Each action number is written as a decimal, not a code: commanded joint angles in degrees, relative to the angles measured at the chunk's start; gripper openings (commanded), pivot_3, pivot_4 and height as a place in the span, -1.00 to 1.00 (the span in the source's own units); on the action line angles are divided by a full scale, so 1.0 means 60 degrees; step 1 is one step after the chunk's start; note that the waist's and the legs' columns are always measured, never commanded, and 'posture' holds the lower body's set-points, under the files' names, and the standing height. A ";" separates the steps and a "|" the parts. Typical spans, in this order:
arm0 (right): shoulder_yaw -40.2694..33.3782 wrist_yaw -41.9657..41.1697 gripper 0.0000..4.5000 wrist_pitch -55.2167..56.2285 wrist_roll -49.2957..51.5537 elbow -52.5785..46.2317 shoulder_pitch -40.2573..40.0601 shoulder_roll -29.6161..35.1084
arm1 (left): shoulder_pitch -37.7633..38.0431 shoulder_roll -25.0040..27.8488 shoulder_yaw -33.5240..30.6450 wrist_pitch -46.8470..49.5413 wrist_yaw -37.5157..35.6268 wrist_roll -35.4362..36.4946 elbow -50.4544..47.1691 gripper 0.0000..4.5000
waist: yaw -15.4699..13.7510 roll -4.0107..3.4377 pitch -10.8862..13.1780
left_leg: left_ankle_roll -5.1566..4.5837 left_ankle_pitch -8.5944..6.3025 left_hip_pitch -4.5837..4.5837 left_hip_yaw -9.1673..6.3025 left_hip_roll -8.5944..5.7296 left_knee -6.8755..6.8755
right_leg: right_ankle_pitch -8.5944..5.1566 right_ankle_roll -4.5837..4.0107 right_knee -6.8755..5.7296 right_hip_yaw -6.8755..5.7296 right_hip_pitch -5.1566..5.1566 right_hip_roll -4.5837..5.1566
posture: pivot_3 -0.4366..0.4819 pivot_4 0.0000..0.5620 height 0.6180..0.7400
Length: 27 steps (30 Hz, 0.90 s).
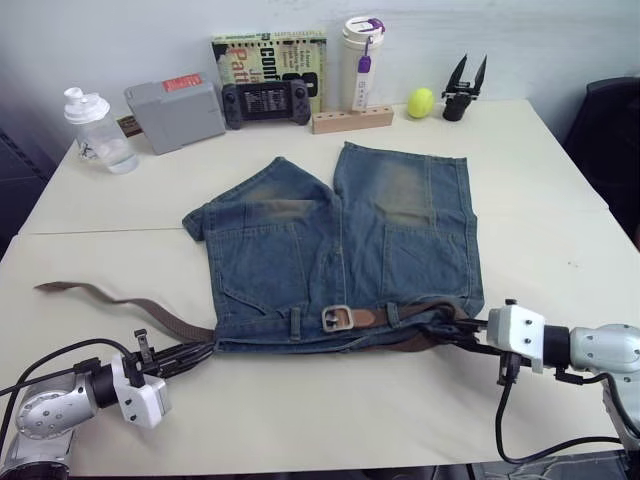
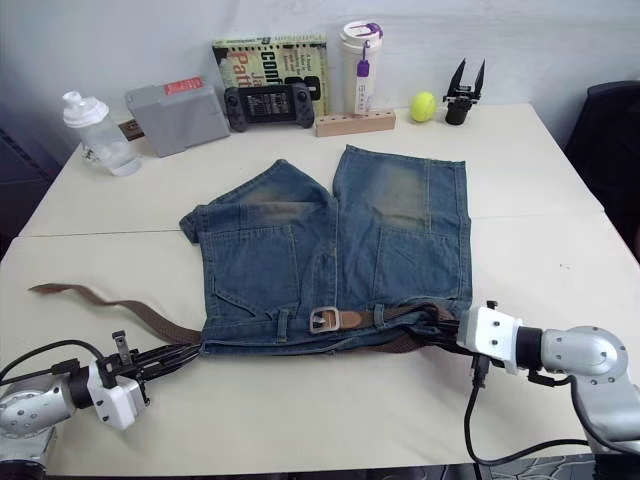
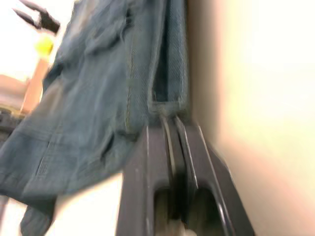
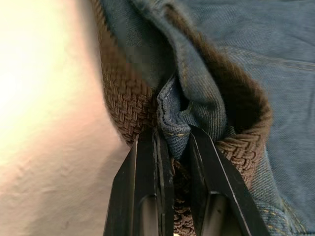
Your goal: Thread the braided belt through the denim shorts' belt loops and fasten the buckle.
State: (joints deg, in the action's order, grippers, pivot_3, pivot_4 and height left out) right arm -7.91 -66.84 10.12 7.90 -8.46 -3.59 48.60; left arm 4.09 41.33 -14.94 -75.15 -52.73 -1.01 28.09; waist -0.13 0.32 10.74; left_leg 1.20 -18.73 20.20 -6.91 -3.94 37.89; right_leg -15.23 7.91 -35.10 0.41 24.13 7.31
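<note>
Faded blue denim shorts (image 1: 340, 250), worn brownish on both legs, lay flat on the cream table (image 1: 540, 200) with the waistband nearest the robot and the legs pointing toward the far edge. A brown braided belt (image 1: 165, 318) of coarse woven cord ran along that waistband; its darker flat tip trailed away over the bare table on the robot's left. Near the middle of the waist sat the small silver rectangular buckle (image 1: 337, 318), with a tan leather piece beside it. Narrow upright denim belt loops (image 1: 294, 322) crossed the waistband, one just left of the buckle and one just right of it.

The left pincer (image 1: 195, 353) met the left corner of the waistband; in the left wrist view its two black fingers (image 3: 147, 162) stood pressed close together right at the denim hem, though I could not tell whether any cloth was caught between them. The right pincer (image 4: 173, 140) was clamped on a bunched fold of denim at the right end of the waistband, where the braided belt curled around the cloth.

Along the far edge stood a clear plastic bottle (image 1: 98, 130), a grey box (image 1: 175, 113), a black handheld console (image 1: 266, 102), a printed book (image 1: 270, 55), a white lidded tumbler (image 1: 361, 63), a wooden block (image 1: 351, 120) and a yellow-green ball (image 1: 420, 102).
</note>
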 commanded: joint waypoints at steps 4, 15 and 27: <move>0.0099 -0.0027 -0.95 0.0398 -0.0460 0.0540 -0.0323 0.1039 | 0.0586 0.0848 0.0529 0.0191 0.0936 -0.0272 0.0621 -1.00 | 0.0042 -0.0061 -0.0041 | -0.0019 -0.0061 -0.0102 0.0013 0.0052 -0.0009 | -0.0021 -0.0001 0.0052 0.0002 -0.0106 -0.0044 | -0.05 -0.47 0.55; -0.1066 -0.0976 0.92 -0.3965 0.3089 -0.1031 -0.0104 0.2309 | 0.2573 0.3411 0.1343 0.9060 -0.1080 0.5453 -0.4762 0.63 | 0.0053 -0.0034 -0.0032 | 0.0012 -0.0117 -0.0124 0.0035 0.0205 0.0005 | -0.0041 -0.0049 0.0068 0.0013 -0.0122 -0.0134 | -0.05 -0.47 0.55; 0.0901 0.0485 1.00 -0.7168 0.3589 0.2032 0.6526 0.0660 | -0.2547 0.3739 0.1282 1.5862 -0.1350 0.8636 -0.4647 0.96 | 0.0143 -0.0067 0.0123 | 0.0028 -0.0117 -0.0121 0.0064 0.0254 0.0008 | -0.0074 -0.0149 0.0069 0.0003 -0.0095 -0.0197 | -0.05 -0.47 0.55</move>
State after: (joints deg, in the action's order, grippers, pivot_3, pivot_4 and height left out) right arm -8.92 -70.29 -33.15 35.88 -3.84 27.72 58.77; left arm -1.92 69.38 -12.39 17.85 -63.96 55.68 -5.02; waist 0.73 -0.08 11.48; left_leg 1.47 -19.48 19.49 -6.53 -2.46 37.94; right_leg -15.57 7.18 -34.68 0.43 23.59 5.99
